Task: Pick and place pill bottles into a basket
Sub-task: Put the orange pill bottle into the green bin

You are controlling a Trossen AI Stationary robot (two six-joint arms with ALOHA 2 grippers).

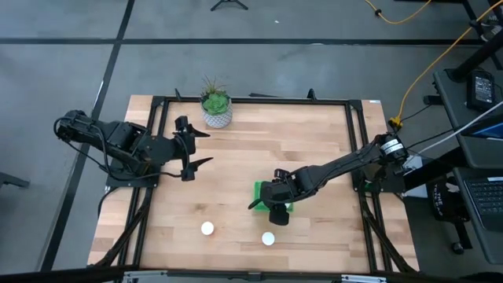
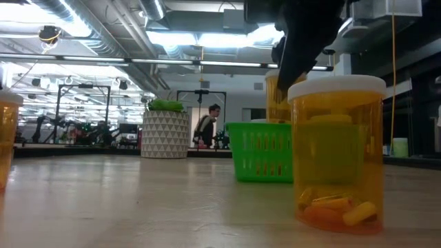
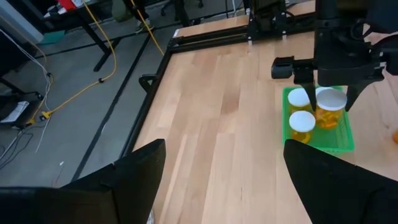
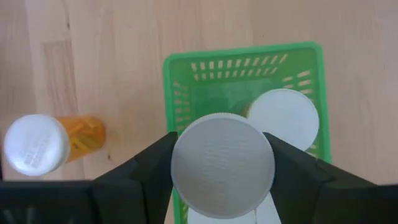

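**Bottle held over a filling basket**

The right gripper [image 4: 222, 167] is clamped on a pill bottle [image 4: 222, 163] directly above the green basket [image 4: 180, 93]. Three capped bottles [image 3: 303, 119] already stand beneath the jaws; release could land on a cap and topple. Both wrist views show this crowding. The left gripper [image 1: 191, 148] waits spread, well apart.

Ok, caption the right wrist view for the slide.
Right gripper holding a white-capped pill bottle over the green basket, another bottle standing outside.
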